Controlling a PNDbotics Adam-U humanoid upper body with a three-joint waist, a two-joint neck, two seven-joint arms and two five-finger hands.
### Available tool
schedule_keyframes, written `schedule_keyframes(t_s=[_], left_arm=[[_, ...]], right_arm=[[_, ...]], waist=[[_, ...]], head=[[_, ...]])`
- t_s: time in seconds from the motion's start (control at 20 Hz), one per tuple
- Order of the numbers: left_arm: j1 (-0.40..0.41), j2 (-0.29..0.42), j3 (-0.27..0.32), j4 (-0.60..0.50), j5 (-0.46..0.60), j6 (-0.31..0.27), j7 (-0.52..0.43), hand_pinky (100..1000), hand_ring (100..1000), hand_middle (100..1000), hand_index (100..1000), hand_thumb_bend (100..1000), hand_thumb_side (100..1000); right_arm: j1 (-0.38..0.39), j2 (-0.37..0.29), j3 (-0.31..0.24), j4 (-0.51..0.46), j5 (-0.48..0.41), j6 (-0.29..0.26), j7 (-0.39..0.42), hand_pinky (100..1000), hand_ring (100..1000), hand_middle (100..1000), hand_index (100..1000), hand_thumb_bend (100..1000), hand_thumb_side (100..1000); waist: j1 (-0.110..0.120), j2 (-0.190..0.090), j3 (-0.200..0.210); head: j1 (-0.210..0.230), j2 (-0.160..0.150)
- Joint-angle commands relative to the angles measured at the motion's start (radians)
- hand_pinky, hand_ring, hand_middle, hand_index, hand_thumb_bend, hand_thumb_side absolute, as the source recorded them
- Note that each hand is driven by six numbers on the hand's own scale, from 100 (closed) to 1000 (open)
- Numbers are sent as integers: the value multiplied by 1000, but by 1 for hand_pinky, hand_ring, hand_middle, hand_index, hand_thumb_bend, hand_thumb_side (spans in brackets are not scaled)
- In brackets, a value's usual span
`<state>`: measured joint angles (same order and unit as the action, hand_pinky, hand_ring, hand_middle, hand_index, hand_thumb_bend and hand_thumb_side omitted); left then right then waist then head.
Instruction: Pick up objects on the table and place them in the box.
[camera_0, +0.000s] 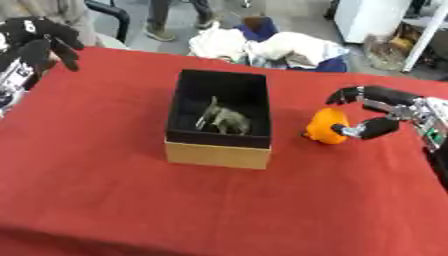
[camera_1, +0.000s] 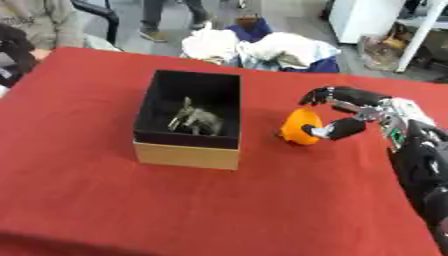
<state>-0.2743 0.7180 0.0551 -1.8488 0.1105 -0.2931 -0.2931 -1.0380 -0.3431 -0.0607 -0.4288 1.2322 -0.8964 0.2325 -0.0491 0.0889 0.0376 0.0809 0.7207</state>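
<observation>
— Any writing on that box (camera_0: 217, 155)? A brand, a label?

— None I can read. It has a black inside and a plain tan front wall, and it sits on the red table (camera_0: 105, 190).

— What's inside it?

— A small grey-brown figure (camera_0: 224, 120), on the box floor. It looks like an animal, but I can't make out which one.

— And the orange thing?

— The orange object (camera_1: 299, 127) is just right of the box, near its right wall. It's rounded, and I can't tell what it is. Whether it rests on the cloth or is lifted, I can't tell either.

— Is the robot holding it?

— The right hand (camera_1: 367, 112) comes in from the box's right. Its thumb presses the orange object's side, and its fingers are spread open above it.

— The other hand?

— The left hand (camera_0: 39, 42) is far to the box's left, at the table's far corner. It's raised, its fingers hang curled, and it grips nothing I can see. In the right eye view it's mostly cut off.
</observation>
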Motion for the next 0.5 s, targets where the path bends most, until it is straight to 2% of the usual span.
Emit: schedule_keyframes(t_s=[0.05, 0.1, 0.15, 0.2, 0.25, 0.3, 0.4, 0.45, 0.5], left_arm=[[-6, 13, 19, -13, -5, 0, -5, 686, 528, 633, 793, 146, 845], [-4, 12, 19, -13, -6, 0, -6, 686, 528, 633, 793, 146, 846], [-3, 11, 18, -13, -8, -1, -7, 686, 528, 633, 793, 146, 848], [-2, 10, 17, -13, -9, -1, -9, 686, 528, 633, 793, 145, 847], [0, 9, 17, -13, -10, -2, -10, 686, 528, 633, 793, 141, 844], [1, 8, 17, -12, -11, -2, -10, 686, 528, 633, 793, 139, 843], [4, 6, 16, -12, -13, -2, -11, 686, 528, 633, 793, 137, 843], [5, 5, 16, -11, -14, -2, -12, 685, 527, 633, 794, 136, 843], [6, 4, 16, -10, -14, -2, -12, 685, 527, 633, 794, 136, 842]], right_arm=[[-15, -14, -3, 3, 80, -11, -50, 789, 801, 824, 870, 306, 649], [-12, -13, -6, 6, 100, -11, -70, 788, 799, 818, 866, 299, 634], [-9, -13, -10, 11, 119, -8, -90, 782, 786, 782, 848, 271, 544], [-6, -12, -14, 17, 139, -4, -112, 782, 785, 780, 847, 270, 531], [-3, -11, -17, 24, 156, 0, -134, 771, 764, 732, 819, 292, 350], [-2, -10, -20, 30, 171, 4, -156, 767, 754, 703, 804, 300, 268], [0, -8, -24, 38, 195, 10, -206, 756, 733, 640, 759, 316, 248], [1, -8, -26, 39, 204, 11, -233, 743, 703, 571, 699, 289, 251], [1, -8, -28, 39, 210, 11, -261, 741, 699, 562, 690, 280, 249]], waist=[[4, -16, 2], [5, -16, 2], [5, -16, 3], [6, -16, 3], [6, -16, 4], [7, -16, 5], [7, -16, 7], [7, -16, 7], [7, -17, 8]], head=[[-1, 4], [0, 4], [0, 5], [0, 5], [0, 6], [0, 6], [0, 7], [0, 7], [0, 8]])
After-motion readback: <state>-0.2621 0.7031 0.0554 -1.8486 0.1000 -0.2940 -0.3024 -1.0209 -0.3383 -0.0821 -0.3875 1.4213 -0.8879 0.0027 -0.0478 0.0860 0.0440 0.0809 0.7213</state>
